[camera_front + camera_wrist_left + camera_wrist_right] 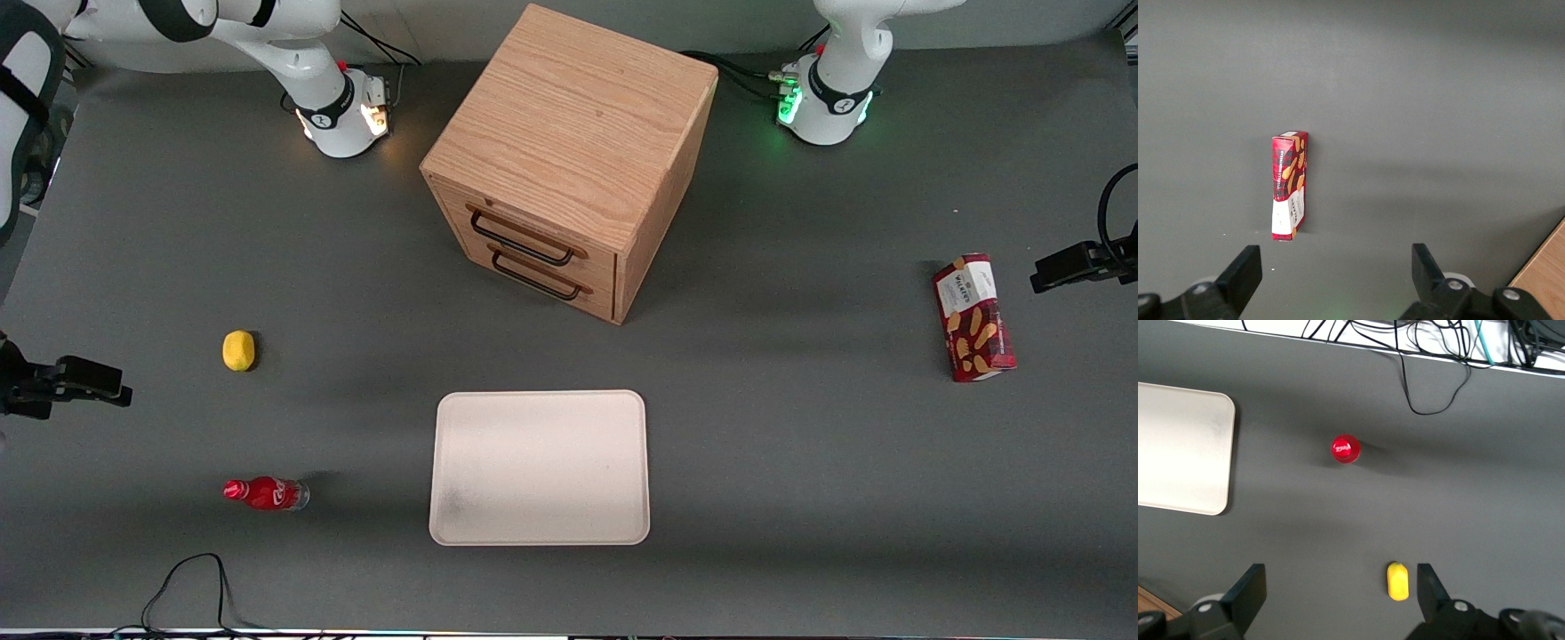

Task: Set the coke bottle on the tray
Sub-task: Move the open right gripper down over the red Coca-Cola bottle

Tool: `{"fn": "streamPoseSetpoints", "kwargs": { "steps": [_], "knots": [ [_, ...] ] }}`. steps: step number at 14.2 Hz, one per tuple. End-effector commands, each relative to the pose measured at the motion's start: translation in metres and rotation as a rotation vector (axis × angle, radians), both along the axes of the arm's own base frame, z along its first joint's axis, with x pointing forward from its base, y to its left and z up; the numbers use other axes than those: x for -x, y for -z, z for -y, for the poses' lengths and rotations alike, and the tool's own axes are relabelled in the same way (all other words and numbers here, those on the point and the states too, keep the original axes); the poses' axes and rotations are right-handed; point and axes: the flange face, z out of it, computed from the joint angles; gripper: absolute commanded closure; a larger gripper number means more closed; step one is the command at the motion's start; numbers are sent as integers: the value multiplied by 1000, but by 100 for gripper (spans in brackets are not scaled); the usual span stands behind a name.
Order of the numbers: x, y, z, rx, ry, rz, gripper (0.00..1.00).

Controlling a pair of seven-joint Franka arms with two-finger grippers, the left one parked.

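The coke bottle (267,493), tiny with a red cap and red label, stands on the grey table toward the working arm's end, near the front edge. From above it shows as a red disc in the right wrist view (1345,449). The cream-white tray (539,467) lies flat beside it near the table's middle, with nothing on it; its rounded corner also shows in the right wrist view (1218,453). My right gripper (1341,600) hangs high above the table, open wide and empty, over the spot by the lemon and well apart from the bottle. It shows at the front view's edge (107,384).
A yellow lemon (238,350) lies farther from the front camera than the bottle; it shows between my fingers, far below them (1397,581). A wooden two-drawer cabinet (569,160) stands farther back than the tray. A red biscuit box (973,317) lies toward the parked arm's end. A black cable (191,578) loops at the front edge.
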Motion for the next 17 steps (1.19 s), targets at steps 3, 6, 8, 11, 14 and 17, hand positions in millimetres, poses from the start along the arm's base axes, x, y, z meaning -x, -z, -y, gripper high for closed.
{"fn": "streamPoseSetpoints", "kwargs": {
  "steps": [3,6,8,11,14,17],
  "knots": [
    [-19,7,-6,-32,-31,68,0],
    [-40,56,-15,-33,-42,51,0],
    [-52,86,-16,-31,-40,53,0],
    [-67,129,-28,-26,-51,58,0],
    [-73,167,-39,-24,-60,56,0],
    [-73,205,-39,-24,-62,40,0]
  ]
}}
